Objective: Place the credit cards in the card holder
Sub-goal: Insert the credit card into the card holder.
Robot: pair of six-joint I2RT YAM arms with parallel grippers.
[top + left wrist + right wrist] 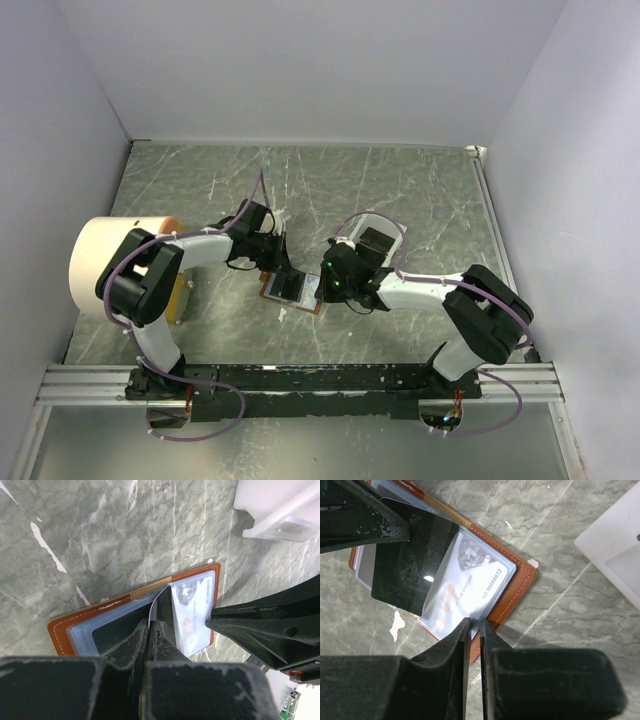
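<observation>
Here, grey-green marbled tabletop (400, 190), pale walls (300, 60), card holder (522, 577) lying open

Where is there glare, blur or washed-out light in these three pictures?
Right wrist: a small white glare spot sits on the dark card; the card holder is sharp, but the right pincer, close to the lens, is soft. Left wrist: the white tray is almost washed out, and the left pincer is blurred. Top external: the light is even, with only faint shadows on the table.
</observation>
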